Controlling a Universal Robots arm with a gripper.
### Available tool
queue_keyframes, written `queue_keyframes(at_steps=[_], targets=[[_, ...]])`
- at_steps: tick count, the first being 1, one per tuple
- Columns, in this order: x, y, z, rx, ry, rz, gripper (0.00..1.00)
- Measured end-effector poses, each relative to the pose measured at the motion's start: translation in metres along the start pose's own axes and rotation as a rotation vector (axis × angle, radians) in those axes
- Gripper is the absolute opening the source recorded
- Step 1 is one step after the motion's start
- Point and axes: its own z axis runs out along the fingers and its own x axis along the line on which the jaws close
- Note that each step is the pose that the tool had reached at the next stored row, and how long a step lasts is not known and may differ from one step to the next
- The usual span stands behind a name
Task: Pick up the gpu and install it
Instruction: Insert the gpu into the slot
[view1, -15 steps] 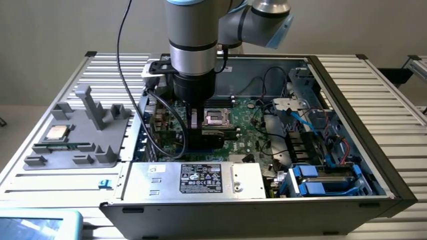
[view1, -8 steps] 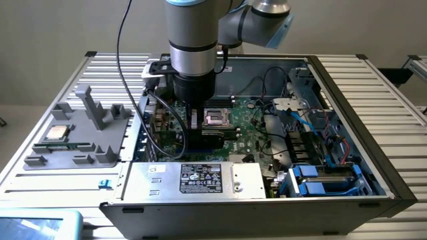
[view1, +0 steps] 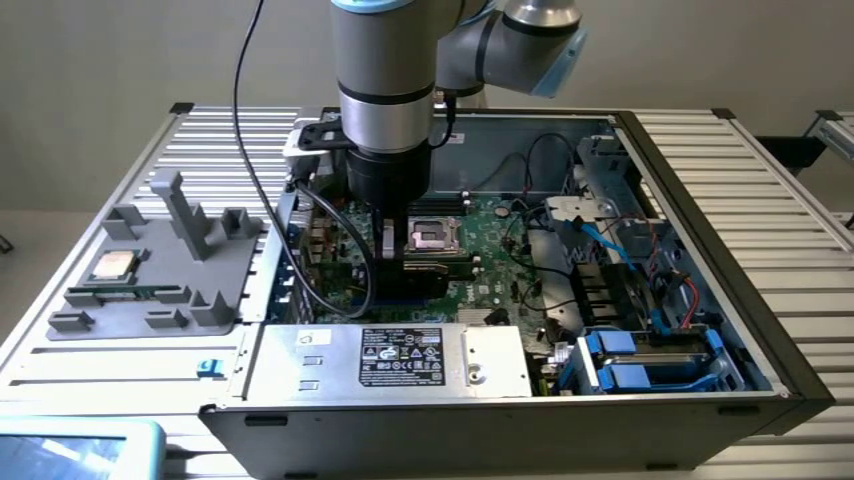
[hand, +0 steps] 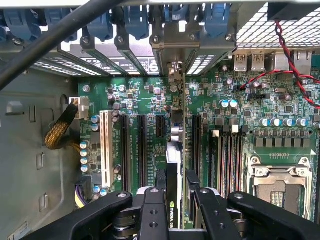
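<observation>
- The claw (hand: 176, 181) is reaching down inside the open machine, and its two black fingers (hand: 161, 186) are closing partway on the gpu (hand: 174, 155), pinching the card by its flat faces.
- The gpu is hanging on edge between the fingers, upright over the motherboard (hand: 135, 95). From the wrist view it is showing as a thin strip with a green Nvidia mark down by the fingers. Its metal end is pointing toward the row of rear slot openings.
- In the exterior view the card (view1: 427, 282) is looking like a dark flat slab just under the claw (view1: 398, 255), beside the processor socket (view1: 434, 235).
- The card is lining up among the long black expansion slots (hand: 142, 150). I cannot tell whether its lower edge is sitting in one.
- The computer case (view1: 467, 440) is lying on its side with the lid off. It is holding the green motherboard (view1: 501, 250), a silver power supply (view1: 400, 360) with a label along the near wall, and blue drive caddies (view1: 621, 360) toward the exterior view's right, with loose wires running between them.
- A grey tray (view1: 80, 322) is sitting beside the case on the exterior view's left. It is carrying a small square processor chip (view1: 112, 265) and a narrow green memory stick (view1: 127, 294), both well apart from the claw.
- Case and tray are both resting on the slatted metal bench (view1: 787, 220).
</observation>
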Motion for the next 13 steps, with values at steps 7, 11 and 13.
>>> queue_keyframes(at_steps=[7,11,13], targets=[[0.0000,0.0000,0.0006,0.0001,-0.0001,0.000,0.25],[0.0000,0.0001,0.0007,0.0000,0.0000,0.000,0.25],[-0.0001,0.0001,0.0008,0.0001,-0.0002,0.000,0.25]])
